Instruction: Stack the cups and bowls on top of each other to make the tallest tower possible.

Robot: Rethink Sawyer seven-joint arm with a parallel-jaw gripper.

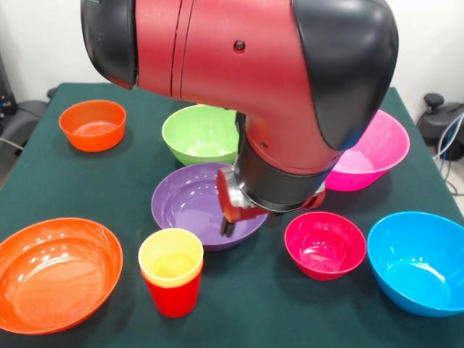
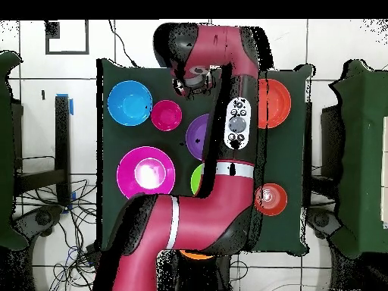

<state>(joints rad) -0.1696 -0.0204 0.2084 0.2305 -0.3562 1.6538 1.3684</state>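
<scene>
Yellow cup (image 1: pixel 171 258) nested in red cup (image 1: pixel 174 293) at front of green desk (image 1: pixel 261 304). Pincer (image 1: pixel 250 220) in front of purple bowl (image 1: pixel 190 203); grip state unclear. Other bowls scattered singly around.

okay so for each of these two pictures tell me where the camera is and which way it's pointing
Front view: sits high across the table, facing the robot; it sees the yellow cup nested in the red cup near the purple bowl, with the arm's wrist and gripper hanging on the camera's side of that bowl.
Overhead view: sits above the table, looking straight down; the whole arm crosses the green cloth.
Shared: the purple bowl, blue bowl and big pink bowl, turned half round between views.
</scene>
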